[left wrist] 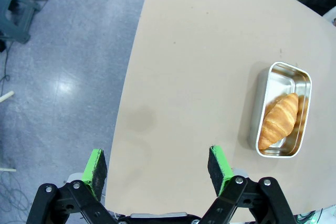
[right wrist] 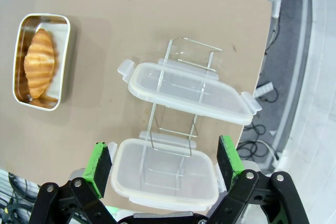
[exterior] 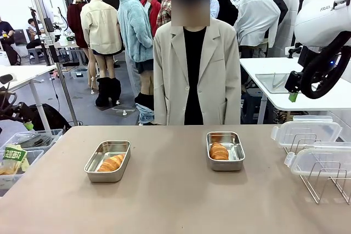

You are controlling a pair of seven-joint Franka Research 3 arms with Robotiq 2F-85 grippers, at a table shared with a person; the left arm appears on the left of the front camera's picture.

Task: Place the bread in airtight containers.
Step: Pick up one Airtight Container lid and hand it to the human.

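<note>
Over the surface (left wrist: 199, 51), our left tool (left wrist: 157, 169) and right tool (right wrist: 165, 161) gape empty; a careless reach may knock lids (right wrist: 186, 93) off the rack (right wrist: 151, 124).

Golden-brown bread (exterior: 111, 163), silver steel, tan worktop (exterior: 164, 206)
On the worktop the bread shows darker ridged stripes; the airtight containers (exterior: 104, 177) are shiny silver, the lids (exterior: 307, 133) clear with whitish rims, the wire rack (exterior: 315, 187) silver; above it, black jaws carry green pads (left wrist: 95, 167).
</note>
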